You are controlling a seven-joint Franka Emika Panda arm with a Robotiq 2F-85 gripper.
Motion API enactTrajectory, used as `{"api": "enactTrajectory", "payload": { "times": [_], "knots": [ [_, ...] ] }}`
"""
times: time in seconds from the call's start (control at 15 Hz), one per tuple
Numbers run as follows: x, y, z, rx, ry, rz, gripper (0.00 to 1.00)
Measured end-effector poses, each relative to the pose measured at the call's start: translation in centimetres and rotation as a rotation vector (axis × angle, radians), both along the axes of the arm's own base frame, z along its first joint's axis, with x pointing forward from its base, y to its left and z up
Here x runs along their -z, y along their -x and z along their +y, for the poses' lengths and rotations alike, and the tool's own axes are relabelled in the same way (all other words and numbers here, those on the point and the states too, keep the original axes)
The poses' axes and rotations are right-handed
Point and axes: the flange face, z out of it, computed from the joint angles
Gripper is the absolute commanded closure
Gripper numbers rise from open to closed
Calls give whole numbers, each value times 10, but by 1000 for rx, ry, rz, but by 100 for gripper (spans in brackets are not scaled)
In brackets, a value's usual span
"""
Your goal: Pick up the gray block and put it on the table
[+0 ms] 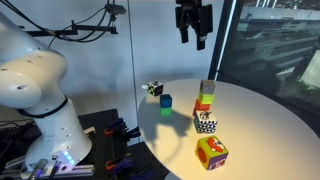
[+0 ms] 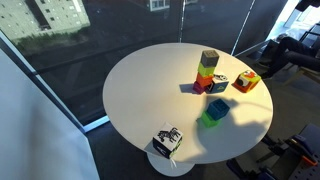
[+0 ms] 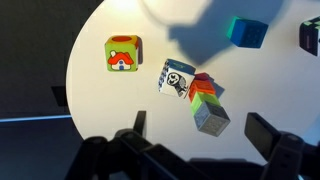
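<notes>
The gray block [image 1: 207,88] sits on top of a small stack, above a lime green cube [image 1: 205,100] and an orange-red one, on the round off-white table [image 1: 262,128]. The stack also shows in an exterior view [image 2: 208,59] on the table [image 2: 150,90]. My gripper [image 1: 193,25] hangs high above the stack, open and empty. In the wrist view the gray block [image 3: 211,117] lies between the two spread fingers of the gripper [image 3: 201,126], far below them.
A black-and-white patterned cube [image 3: 177,77] stands against the stack's base. A colourful house cube [image 3: 122,55] and a blue cube on a green one [image 3: 246,32] lie nearby. Another black-and-white cube [image 2: 167,141] sits at the table's edge. Glass stands on one side of the table, a plain wall on another.
</notes>
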Motion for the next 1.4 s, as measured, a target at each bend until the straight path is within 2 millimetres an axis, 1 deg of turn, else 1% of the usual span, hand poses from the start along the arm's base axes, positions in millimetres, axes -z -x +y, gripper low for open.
{"api": "enactTrajectory", "payload": {
  "times": [0.33,0.53,0.73,0.93,1.13,1.4],
  "knots": [
    [5,-45,30,52,19,55,0],
    [15,-75,51,87,25,105,0],
    [30,-105,67,122,28,161,0],
    [47,-133,75,150,27,223,0],
    [63,-159,78,172,28,284,0],
    [85,-186,81,196,33,338,0]
  ]
}}
